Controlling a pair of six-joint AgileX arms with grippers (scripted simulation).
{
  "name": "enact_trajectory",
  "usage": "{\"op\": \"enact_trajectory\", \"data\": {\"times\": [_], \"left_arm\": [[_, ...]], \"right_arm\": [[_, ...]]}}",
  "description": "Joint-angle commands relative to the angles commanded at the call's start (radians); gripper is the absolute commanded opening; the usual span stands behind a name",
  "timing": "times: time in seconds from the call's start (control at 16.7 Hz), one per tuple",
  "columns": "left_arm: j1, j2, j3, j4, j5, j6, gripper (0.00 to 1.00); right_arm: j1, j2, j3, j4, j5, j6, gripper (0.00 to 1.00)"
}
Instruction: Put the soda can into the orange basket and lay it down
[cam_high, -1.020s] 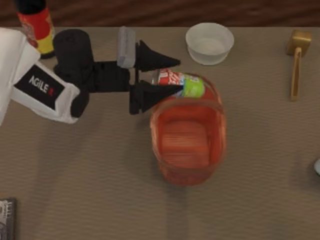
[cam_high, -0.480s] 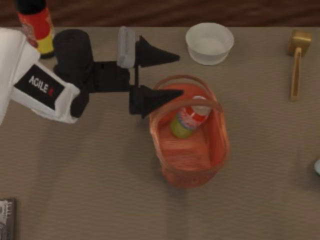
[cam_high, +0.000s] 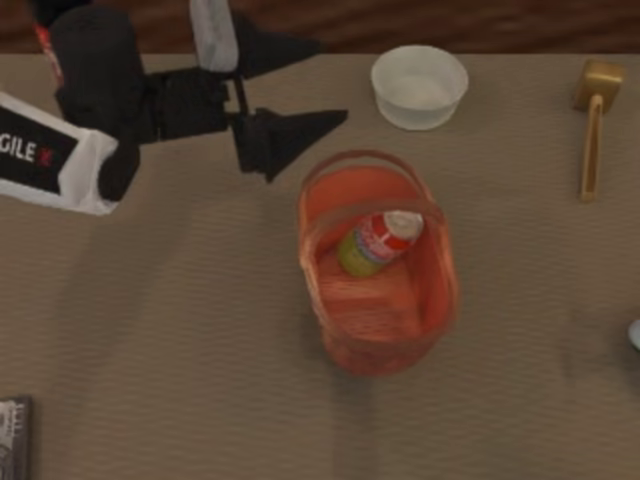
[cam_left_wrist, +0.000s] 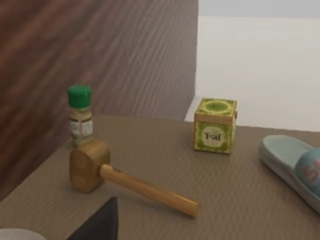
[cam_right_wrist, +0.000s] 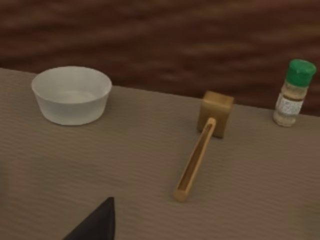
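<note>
Soda can (cam_high: 381, 240) lying, seemingly tilted, inside orange basket (cam_high: 437, 300), left gripper (cam_high: 320, 82) fingers apart near white bowl (cam_high: 419, 86), wooden mallet (cam_high: 592, 120) well right.

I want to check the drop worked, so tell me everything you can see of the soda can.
The soda can lies tilted inside the orange basket, under its arched handle. Its silver top points toward the white bowl, with the red, white-lettered upper half next and the lime-green lower half toward the basket's middle. It looks like printed metal. Nothing grips it; the left gripper is open, off to the basket's upper left.
</note>
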Motion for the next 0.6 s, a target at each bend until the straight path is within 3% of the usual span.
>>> {"op": "enact_trajectory", "data": {"times": [0.3,0.6], "left_arm": [[0.079,-0.433,-0.163,-0.181,-0.231,-0.07,1.0],[0.162,-1.011,-0.448,-0.447,-0.534,-0.11,1.0]], "right_arm": [[0.129,0.449,0.44,-0.305,0.002,-0.202,1.0],[0.281,1.027,0.995,-0.673,0.002,-0.442,1.0]]}}
